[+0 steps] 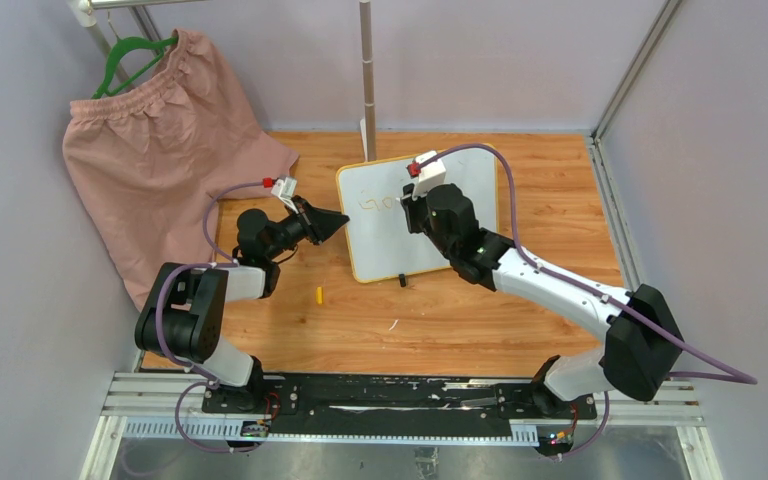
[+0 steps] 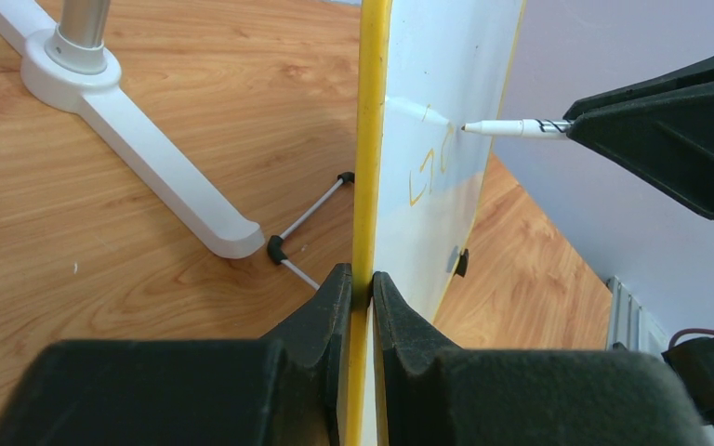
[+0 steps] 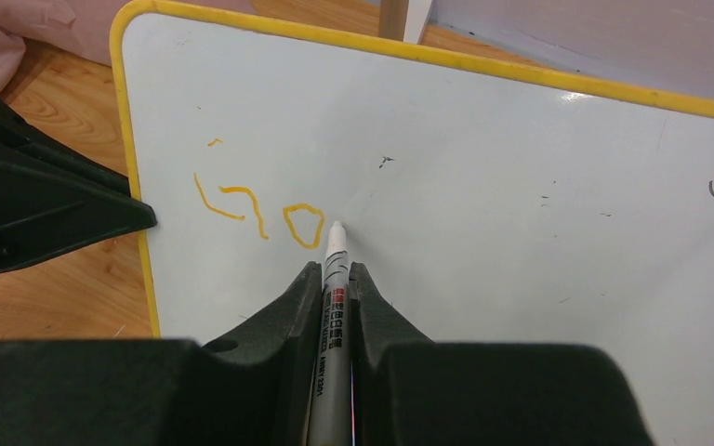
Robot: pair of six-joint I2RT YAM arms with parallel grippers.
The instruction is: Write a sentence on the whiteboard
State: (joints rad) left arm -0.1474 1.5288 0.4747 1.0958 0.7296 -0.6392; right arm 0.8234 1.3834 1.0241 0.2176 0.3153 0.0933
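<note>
Left wrist: left claw (image 2: 361,279) pinches whiteboard (image 2: 418,232) edge (yellow)

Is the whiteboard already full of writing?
No: only a few yellow marks sit beside the tip of the marker, and the rest of the whiteboard is almost bare white.

top view: right arm (image 1: 550,280) hides whiteboard (image 1: 380,240) centre; writing (image 1: 378,203) too small to read; small yellow item (image 1: 319,294) on desk (image 1: 440,330) unidentifiable.
</note>
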